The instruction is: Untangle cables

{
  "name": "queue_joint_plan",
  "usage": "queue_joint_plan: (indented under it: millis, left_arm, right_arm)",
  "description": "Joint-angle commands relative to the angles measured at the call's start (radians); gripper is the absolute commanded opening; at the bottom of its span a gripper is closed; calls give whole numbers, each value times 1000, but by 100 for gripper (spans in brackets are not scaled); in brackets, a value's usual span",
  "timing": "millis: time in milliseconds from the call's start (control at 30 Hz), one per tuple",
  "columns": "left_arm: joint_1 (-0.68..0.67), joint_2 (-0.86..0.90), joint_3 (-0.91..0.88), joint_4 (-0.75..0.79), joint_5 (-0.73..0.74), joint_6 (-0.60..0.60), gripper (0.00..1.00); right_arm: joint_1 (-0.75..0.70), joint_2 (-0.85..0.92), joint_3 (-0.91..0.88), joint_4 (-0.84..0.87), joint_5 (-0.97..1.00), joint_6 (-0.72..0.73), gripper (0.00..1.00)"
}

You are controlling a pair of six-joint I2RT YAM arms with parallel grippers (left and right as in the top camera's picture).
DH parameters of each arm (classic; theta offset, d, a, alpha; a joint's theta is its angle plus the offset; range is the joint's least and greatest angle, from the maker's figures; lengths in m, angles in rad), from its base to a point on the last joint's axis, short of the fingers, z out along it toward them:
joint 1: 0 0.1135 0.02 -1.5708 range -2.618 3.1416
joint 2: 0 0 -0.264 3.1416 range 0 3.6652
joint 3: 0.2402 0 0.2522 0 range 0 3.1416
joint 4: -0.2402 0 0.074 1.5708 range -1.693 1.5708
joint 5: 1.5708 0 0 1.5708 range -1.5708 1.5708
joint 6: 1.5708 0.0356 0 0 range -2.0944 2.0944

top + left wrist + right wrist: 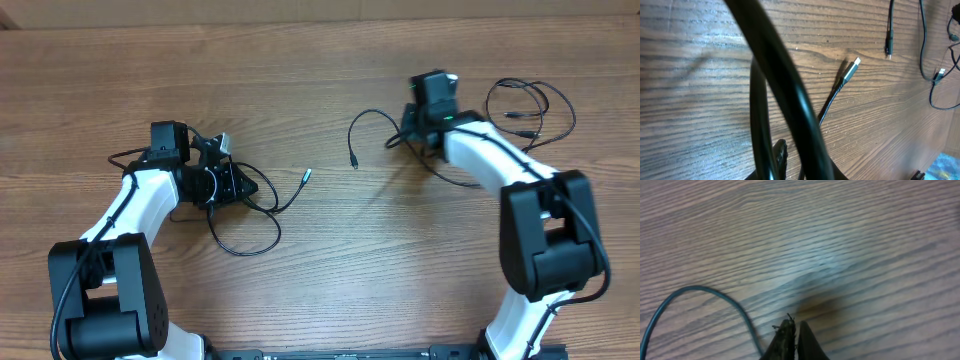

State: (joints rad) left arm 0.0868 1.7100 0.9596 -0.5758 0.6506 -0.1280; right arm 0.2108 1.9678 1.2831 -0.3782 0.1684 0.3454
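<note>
Plainly, the right claw (796,339) is closed, its two dark tapered fingers pressed tip to tip just above the brown wood-grain table (330,290). A slim, smooth dark cord (695,289) rises in a round hump to one side of that claw and curves down close beside the fingers. Whether it is pinched between them cannot be told. From overhead, this cord ends in a small black plug (353,162) lying out ahead of the claw. On the far side of the claw's white arm, a loosely coiled thin black cable (530,108) lies in open loops on the wood.

The left claw (238,184) sits in a tangle of glossy black cord. Blurred strands cross right before its camera and partly hide the jaws, but it is slightly open. Ahead of it stretches a thin braided black lead with a flat silver plug (849,72), and a limp oval loop (246,238) sags beside it.
</note>
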Motion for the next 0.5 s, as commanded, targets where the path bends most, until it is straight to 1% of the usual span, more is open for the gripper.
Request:
queue_joint_plan:
  millis: [0,33,100,133,200,300,467]
  left_arm:
    - [5,-10,-8,14,-7,-7,17]
    - [4,-10,-8,16,-7,-8,17]
    - [4,-10,-8,18,-6,-11,17]
    - [5,-10,-8,16,-6,-11,17]
    - [5,-10,-8,11,-7,-11,17]
    - [5,-10,-8,12,-7,-11,18]
    - [5,-10,-8,11,-7,-11,19]
  right_arm:
    - [-64,-37,27,-5,-258,-177,25]
    - [-74,-36,26,-13,-267,-195,33]
    - [-87,-36,26,-46,-269,-227,47]
    - [-88,-36,26,-64,-270,-251,49]
    - [-86,-33,7,-79,-317,-344,50]
    - [-79,-20,-15,-68,-366,-415,50]
    - [-76,23,-16,-69,-368,-452,49]
